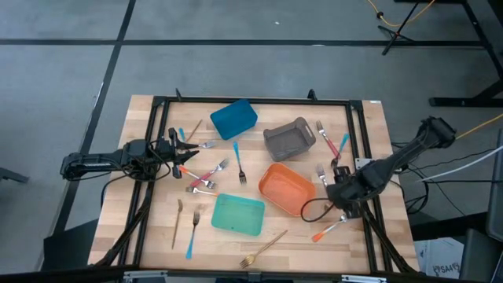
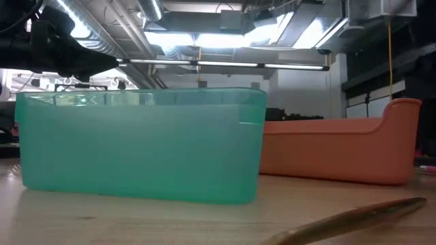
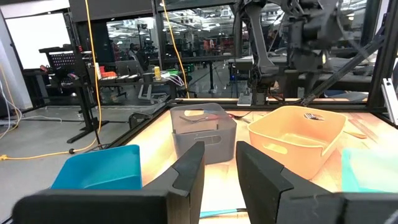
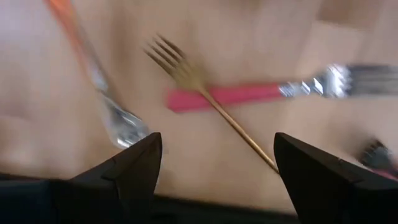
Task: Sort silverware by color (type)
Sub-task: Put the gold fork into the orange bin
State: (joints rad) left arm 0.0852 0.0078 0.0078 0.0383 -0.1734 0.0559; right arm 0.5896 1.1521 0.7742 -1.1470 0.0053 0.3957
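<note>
The silverware lies scattered on the wooden table: a pink-handled fork [image 1: 206, 176] near its left side, a blue-handled fork [image 1: 238, 161] in the middle, a gold fork [image 1: 263, 249] at the near edge, and an orange-handled fork [image 1: 326, 230] at the near right. My right gripper [image 1: 339, 189] [image 4: 217, 168] is wide open and points down, above a gold fork [image 4: 186, 70] that lies across a pink-handled fork [image 4: 249, 94], with an orange-handled utensil [image 4: 93, 68] beside them. It touches none of them. My left gripper [image 1: 179, 151] [image 3: 219, 168] waits level at the left, its fingers slightly apart, with nothing between them.
Four bins stand on the table: blue [image 1: 233, 118] at the far middle, grey [image 1: 288, 138] right of it, orange [image 1: 287, 189] in the middle right, and teal [image 1: 238, 215] toward the near edge. A black frame [image 1: 251, 102] runs round the tabletop.
</note>
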